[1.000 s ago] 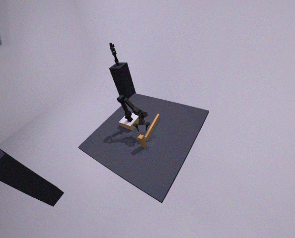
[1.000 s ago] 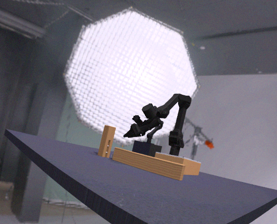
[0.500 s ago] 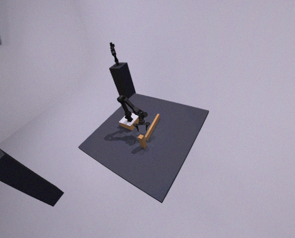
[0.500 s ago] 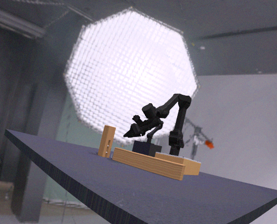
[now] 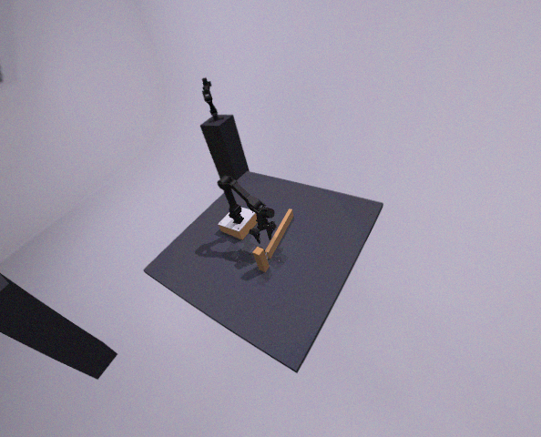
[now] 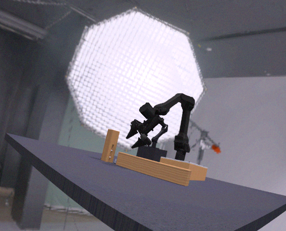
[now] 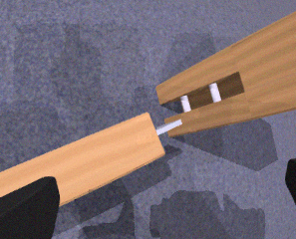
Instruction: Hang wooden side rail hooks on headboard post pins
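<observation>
The wooden side rail (image 5: 280, 231) (image 6: 153, 169) (image 7: 103, 154) lies along the table, its hooked end close to the post. The headboard post (image 5: 261, 259) (image 6: 110, 144) (image 7: 272, 65) stands upright. Two white pins (image 7: 185, 104) (image 7: 215, 93) cross its slot and carry no hook. A steel hook (image 7: 168, 127) sticks out of the rail's end, low at the post's foot, and appears beside the slot in the wrist view; the second hook is not clearly seen. My gripper (image 5: 264, 238) (image 6: 129, 143) (image 7: 177, 182) is open and empty, above the rail's hooked end and near the post.
The arm stands on a wooden block with a white top (image 5: 228, 224) (image 6: 198, 172), beside the rail. The dark table (image 5: 308, 305) (image 6: 175, 203) has edges all around. A black pedestal (image 5: 224, 150) with another arm stands at its far corner. Another black pedestal (image 5: 45, 329) stands off the table.
</observation>
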